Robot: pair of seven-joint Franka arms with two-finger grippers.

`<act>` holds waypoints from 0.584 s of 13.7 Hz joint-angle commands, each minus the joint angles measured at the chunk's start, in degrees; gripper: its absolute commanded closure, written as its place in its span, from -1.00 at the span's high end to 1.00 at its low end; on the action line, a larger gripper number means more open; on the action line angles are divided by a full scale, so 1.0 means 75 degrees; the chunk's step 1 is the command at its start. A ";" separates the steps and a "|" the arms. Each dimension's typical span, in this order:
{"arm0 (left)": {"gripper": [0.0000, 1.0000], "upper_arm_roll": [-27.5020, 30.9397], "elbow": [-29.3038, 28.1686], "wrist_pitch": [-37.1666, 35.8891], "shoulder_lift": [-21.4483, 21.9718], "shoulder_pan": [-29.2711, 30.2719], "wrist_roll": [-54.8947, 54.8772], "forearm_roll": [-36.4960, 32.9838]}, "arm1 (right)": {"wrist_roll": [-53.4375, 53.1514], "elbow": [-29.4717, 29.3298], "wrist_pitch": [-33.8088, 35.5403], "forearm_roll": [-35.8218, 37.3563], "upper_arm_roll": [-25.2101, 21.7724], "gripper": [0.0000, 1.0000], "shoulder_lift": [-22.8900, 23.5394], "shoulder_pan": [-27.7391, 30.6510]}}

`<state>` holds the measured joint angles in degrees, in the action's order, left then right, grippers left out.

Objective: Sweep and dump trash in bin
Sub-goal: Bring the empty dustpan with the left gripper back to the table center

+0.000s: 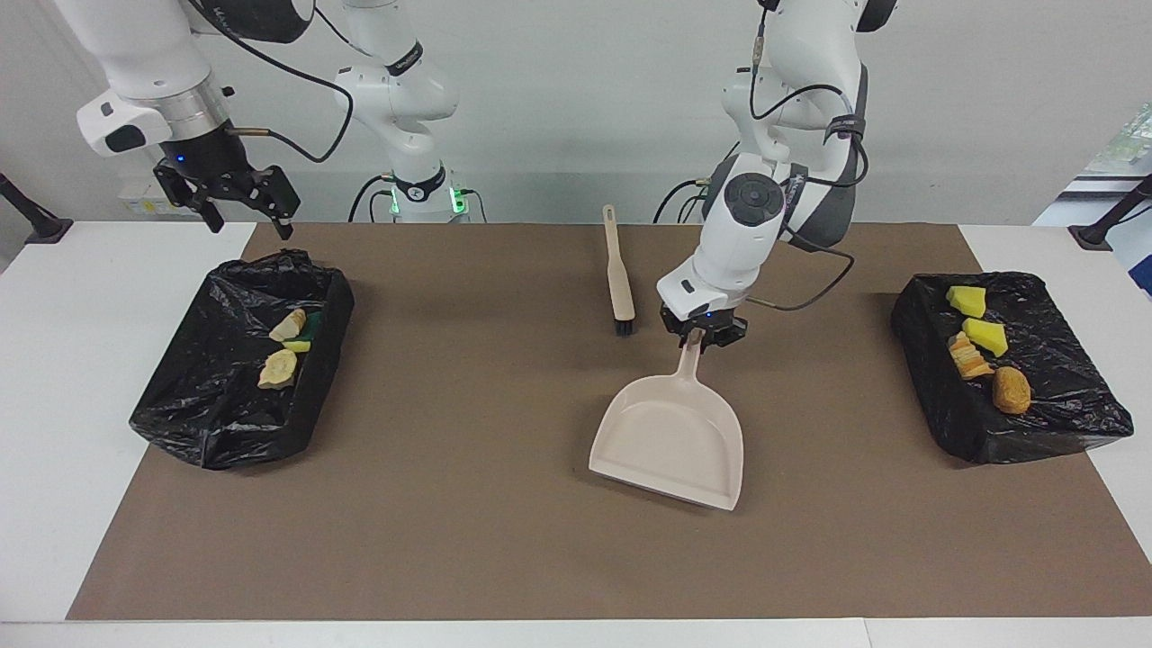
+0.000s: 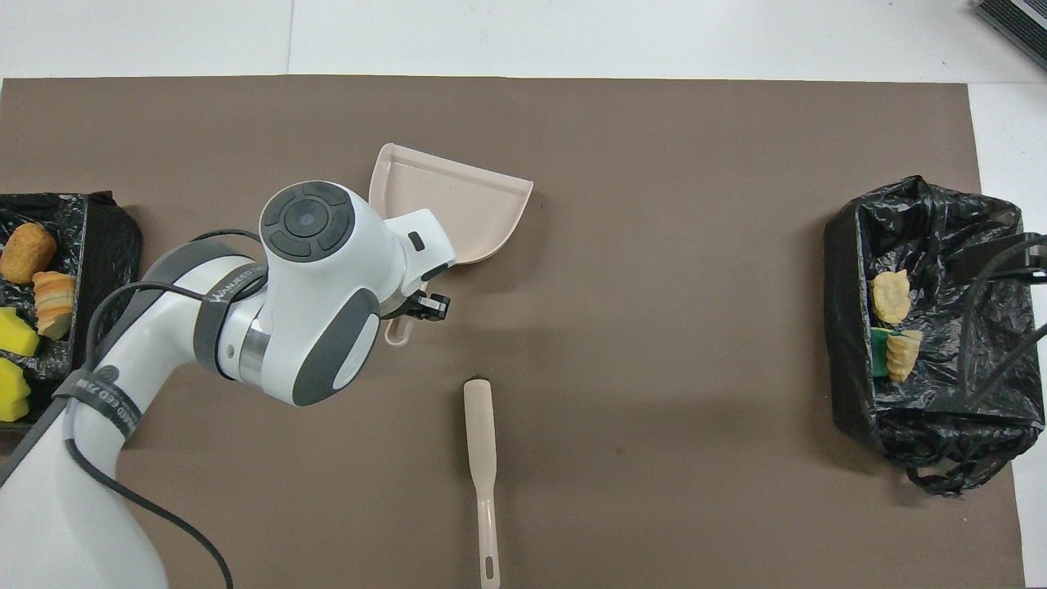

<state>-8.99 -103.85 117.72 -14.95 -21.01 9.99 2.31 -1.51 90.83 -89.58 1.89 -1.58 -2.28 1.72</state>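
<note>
Covering most of the white bench (image 1: pixel 54 378) is a brown mat (image 1: pixel 504 558), and a plain pale wall stands at the robots' end of the room. One black bin (image 1: pixel 1017 423), lined with a bag, sits at the left arm's end of the mat; a second black bin (image 1: pixel 225 414) sits at the right arm's end, and each reaches the edge of the mat. The trash lies in both: yellow sponge chunks (image 1: pixel 985 336) and orange-brown pieces (image 1: pixel 1011 389) in the first, pale lumps (image 1: pixel 278 368) in the second.

The left claw (image 1: pixel 697 337) is closed on the handle of the beige dustpan (image 1: pixel 670 436), over the middle of the mat. The pan's wide mouth points away from the robots. The brush (image 1: pixel 618 274) lies on the mat just beside that claw, nearer to the robots than the pan. The right claw (image 1: pixel 243 211) hangs in the air with its fingers spread and holds nothing, above the second bin.

Between the pan and each bin the mat gives wide open room.

In the overhead view the left arm hides the dustpan's handle, the first bin is cut off at the picture's edge, and the right claw shows only as dark streaks over the second bin.
</note>
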 commanded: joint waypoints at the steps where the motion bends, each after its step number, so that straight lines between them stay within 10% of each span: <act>1: -1.00 0.0155 0.0487 0.0019 -0.0397 -0.0513 0.0401 0.0196 | 0.0341 0.0065 0.0166 -0.0088 0.0117 1.00 -0.0047 0.0052; 8: -1.00 0.0144 0.0277 0.0476 -0.0479 -0.1030 0.2055 0.0290 | 0.0881 0.0054 0.0189 -0.0029 0.0187 1.00 -0.0024 0.0064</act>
<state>-9.00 -101.61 119.87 -17.97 -26.55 24.40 3.64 3.60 90.88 -88.91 1.91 -0.55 -2.29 1.65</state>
